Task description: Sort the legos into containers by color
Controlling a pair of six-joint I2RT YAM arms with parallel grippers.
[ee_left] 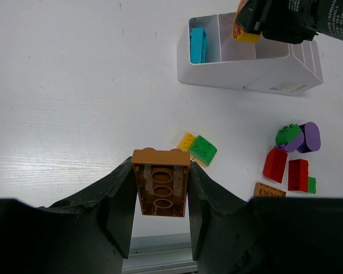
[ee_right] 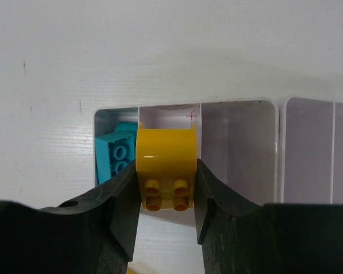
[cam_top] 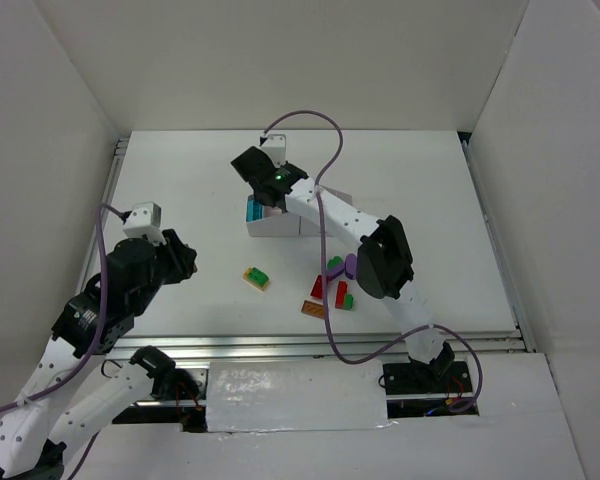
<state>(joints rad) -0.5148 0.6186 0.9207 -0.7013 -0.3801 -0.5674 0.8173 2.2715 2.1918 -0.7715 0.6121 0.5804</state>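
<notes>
Well, my left end effector is clamped on a brown brick, held off the desk. My right end effector pinches a yellow brick over the white tray's second slot, beside the slot holding blue bricks. Other bricks lie loose on the desk.

The label on the white tray is too small to read

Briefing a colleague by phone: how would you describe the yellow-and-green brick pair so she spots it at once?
Find the white tray near the middle of the table. Toward the near edge and slightly left lies the brick pair, green on top of yellow. It sits alone, while the other loose bricks cluster further right.
</notes>
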